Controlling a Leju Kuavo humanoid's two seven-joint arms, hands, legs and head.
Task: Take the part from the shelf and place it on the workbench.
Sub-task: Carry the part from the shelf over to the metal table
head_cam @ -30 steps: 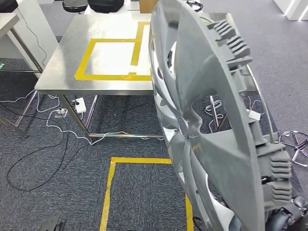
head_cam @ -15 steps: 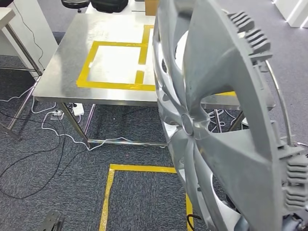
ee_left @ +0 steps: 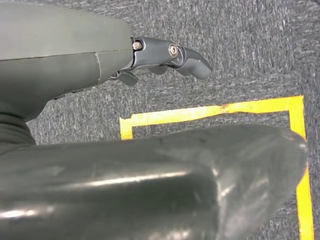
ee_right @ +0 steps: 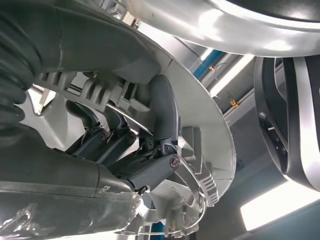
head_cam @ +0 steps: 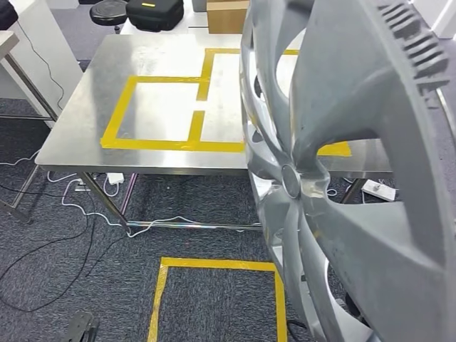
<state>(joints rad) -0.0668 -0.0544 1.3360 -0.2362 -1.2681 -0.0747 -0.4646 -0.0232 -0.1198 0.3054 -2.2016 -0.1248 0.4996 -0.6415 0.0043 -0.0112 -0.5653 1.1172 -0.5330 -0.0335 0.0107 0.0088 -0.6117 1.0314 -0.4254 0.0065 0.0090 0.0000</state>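
Grey plastic fills the near right of the head view: the part (head_cam: 344,178), a spoked wheel cover, stands on edge, tilted, with its smooth front face toward the camera and its hub boss near the centre of the picture. It is off the floor and in front of the worktop, overlapping the worktop's right end from this angle; contact with the surface cannot be confirmed. The right hand (ee_right: 151,150) grips the part at its rim, dark fingers (ee_right: 164,112) hooked over the clip ribs and the wire retaining ring on the inner side, as the right wrist view shows. The left hand (ee_left: 166,55) hangs over the carpet with nothing in it; one dark finger extends straight, the others are tucked close, and whether it is spread or clenched cannot be told. Below it, yellow floor tape (head_cam: 215,265) marks a square outline on the dark grey carpet (head_cam: 64,285). White and black cables (head_cam: 80,221) trail across the carpet under and beside the worktop. The stainless steel worktop (head_cam: 80,135) stands beyond, carrying yellow tape rectangles (head_cam: 156,110) set side by side. At its far edge sit a cardboard box (head_cam: 229,16) and a black case (head_cam: 154,13), with a black stool (head_cam: 108,11) just beside the case.
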